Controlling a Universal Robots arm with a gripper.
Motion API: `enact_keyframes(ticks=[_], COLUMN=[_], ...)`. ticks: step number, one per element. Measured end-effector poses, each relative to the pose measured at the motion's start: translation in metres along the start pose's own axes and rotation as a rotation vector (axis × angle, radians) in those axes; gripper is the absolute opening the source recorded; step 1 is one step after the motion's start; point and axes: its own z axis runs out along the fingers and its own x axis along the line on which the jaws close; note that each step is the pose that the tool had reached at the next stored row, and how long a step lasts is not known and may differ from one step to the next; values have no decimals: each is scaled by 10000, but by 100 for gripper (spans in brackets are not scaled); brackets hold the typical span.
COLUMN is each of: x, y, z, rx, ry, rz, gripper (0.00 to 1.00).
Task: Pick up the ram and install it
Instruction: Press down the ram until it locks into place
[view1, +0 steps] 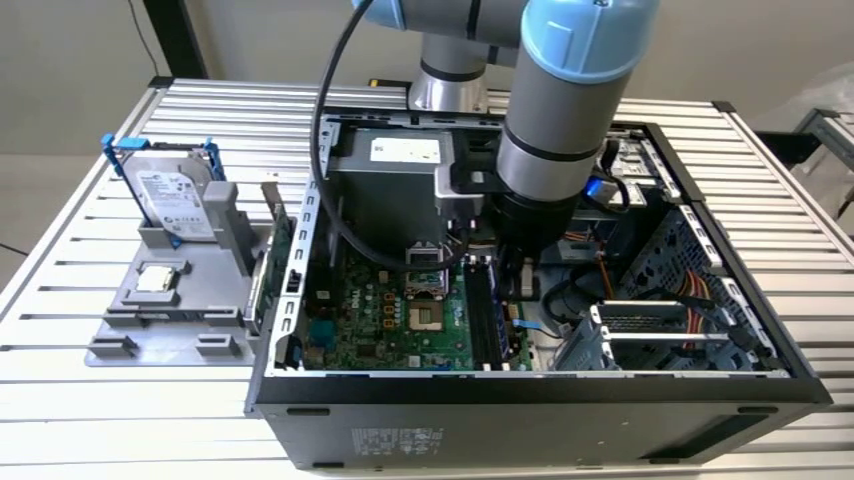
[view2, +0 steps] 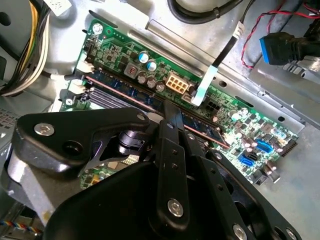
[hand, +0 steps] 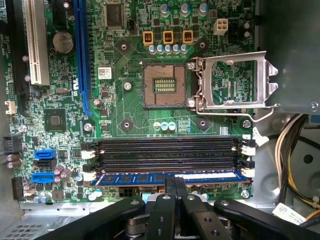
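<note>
Reaching straight down, end effector (hand: 175, 187) pressing ram (hand: 150, 178) into slot.

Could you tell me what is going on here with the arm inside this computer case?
The arm has reached down into the open computer case, and its gripper sits right over the ram, with the fingers close together at the stick's upper edge. The ram lies along the memory slot nearest the motherboard's edge, while the neighbouring slots are unfilled. The processor socket stands open with its bracket lifted. Outside the case, the hard drive and a small silver chip wait on a grey holder.
</note>
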Motion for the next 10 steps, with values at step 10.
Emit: enact_keyframes(ticks=[10], x=[-1], y=[3], z=[89], rx=[-2], ry=[7], rz=[0], gripper=[0])
